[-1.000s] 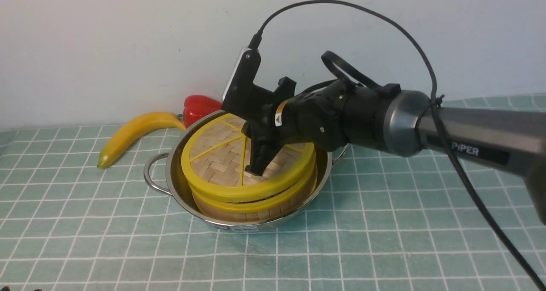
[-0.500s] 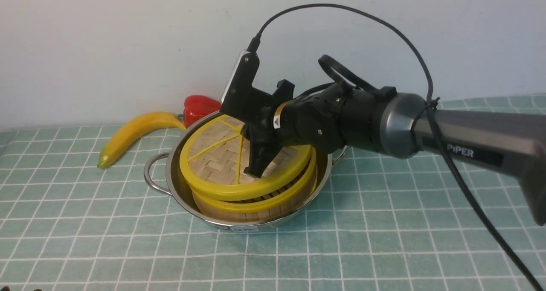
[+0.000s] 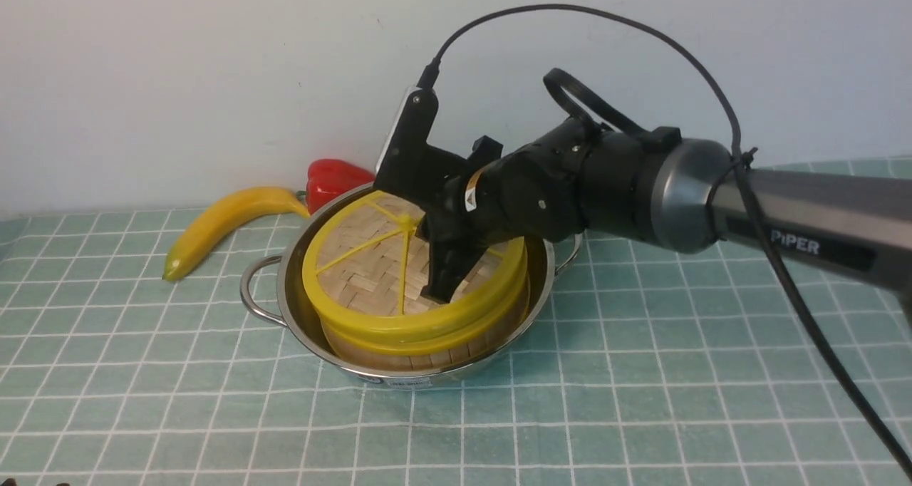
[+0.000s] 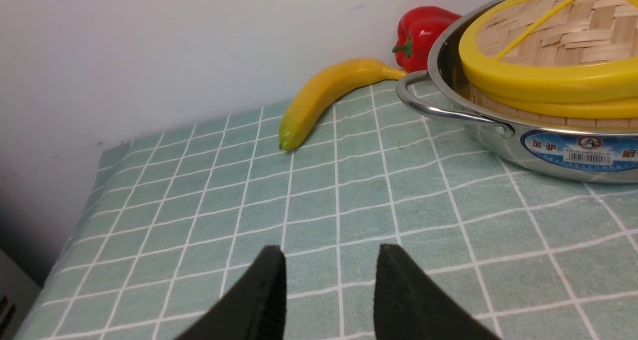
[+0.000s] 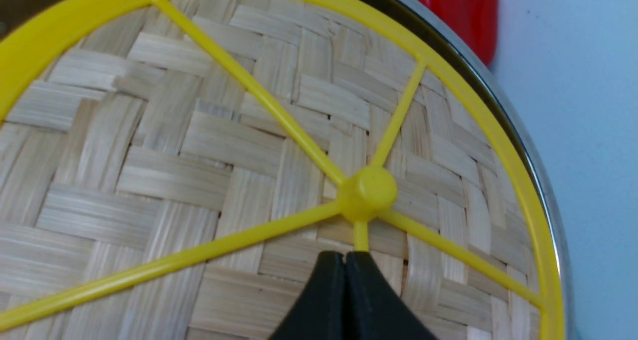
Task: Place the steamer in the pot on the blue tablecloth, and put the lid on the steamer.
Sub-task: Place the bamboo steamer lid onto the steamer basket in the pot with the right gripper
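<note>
The steel pot [image 3: 296, 322] stands on the blue tablecloth [image 3: 570, 400] with the steamer [image 3: 427, 354] inside it. The woven lid [image 3: 363, 272] lies flat on the steamer's yellow rim. My right gripper [image 3: 442, 293] comes down onto the lid from the right. It is shut on nothing, just beside the knob [image 5: 368, 193]. My left gripper [image 4: 331, 253] is open with nothing between its fingers, low over the cloth and well clear of the pot [image 4: 548, 150]. The steamer's contents are hidden by the lid.
A yellow banana [image 3: 221, 222] and a red pepper [image 3: 331, 176] lie behind the pot against the pale wall. The right arm and its black cable [image 3: 819, 343] stretch across the right side above the cloth. The cloth's edge drops off past the left gripper.
The lid was tilted and shifted left over the steamer; it now sits level on the rim. The right gripper has moved slightly right with it. The left gripper stayed still.
</note>
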You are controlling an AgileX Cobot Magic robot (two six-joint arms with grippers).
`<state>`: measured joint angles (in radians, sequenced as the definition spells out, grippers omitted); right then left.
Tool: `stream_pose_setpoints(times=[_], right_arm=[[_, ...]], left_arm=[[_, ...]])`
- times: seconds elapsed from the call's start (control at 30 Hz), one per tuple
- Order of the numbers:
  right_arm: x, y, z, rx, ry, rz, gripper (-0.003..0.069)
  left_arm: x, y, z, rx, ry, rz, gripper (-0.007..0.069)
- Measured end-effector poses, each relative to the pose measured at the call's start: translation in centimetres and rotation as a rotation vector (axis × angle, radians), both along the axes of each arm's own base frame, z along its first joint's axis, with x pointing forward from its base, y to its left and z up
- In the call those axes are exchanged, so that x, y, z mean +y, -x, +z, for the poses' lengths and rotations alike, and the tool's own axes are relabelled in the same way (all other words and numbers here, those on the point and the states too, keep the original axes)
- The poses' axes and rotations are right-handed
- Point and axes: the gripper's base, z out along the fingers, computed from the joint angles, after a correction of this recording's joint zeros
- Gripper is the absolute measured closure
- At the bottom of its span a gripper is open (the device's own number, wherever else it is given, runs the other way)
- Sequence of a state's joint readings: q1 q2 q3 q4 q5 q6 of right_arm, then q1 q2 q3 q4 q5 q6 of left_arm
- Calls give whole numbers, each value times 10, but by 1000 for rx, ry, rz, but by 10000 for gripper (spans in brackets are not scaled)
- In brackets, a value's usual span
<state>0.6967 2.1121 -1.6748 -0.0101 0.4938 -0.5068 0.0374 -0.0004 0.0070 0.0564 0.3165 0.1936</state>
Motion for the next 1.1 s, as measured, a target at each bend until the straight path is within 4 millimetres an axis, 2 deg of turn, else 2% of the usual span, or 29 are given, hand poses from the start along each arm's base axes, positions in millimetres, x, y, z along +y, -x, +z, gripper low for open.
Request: stream_pose_setpoints(times=[0.23,0.53,0.8,0.9,1.1], right_arm=[[0,0,2,-5,-4,0,664],[-1,2,32,-86,-92,-4,625],[4,-2,18,-65,-122,-18,431],[6,-4,11,-67,-125,-19,379],[9,-7,6,-74,-155,-28,343]], left_arm=[[0,0,0,0,0,0,382],[0,0,0,0,0,0,382],[0,0,0,0,0,0,382],[0,0,0,0,0,0,382],[0,0,0,0,0,0,382]])
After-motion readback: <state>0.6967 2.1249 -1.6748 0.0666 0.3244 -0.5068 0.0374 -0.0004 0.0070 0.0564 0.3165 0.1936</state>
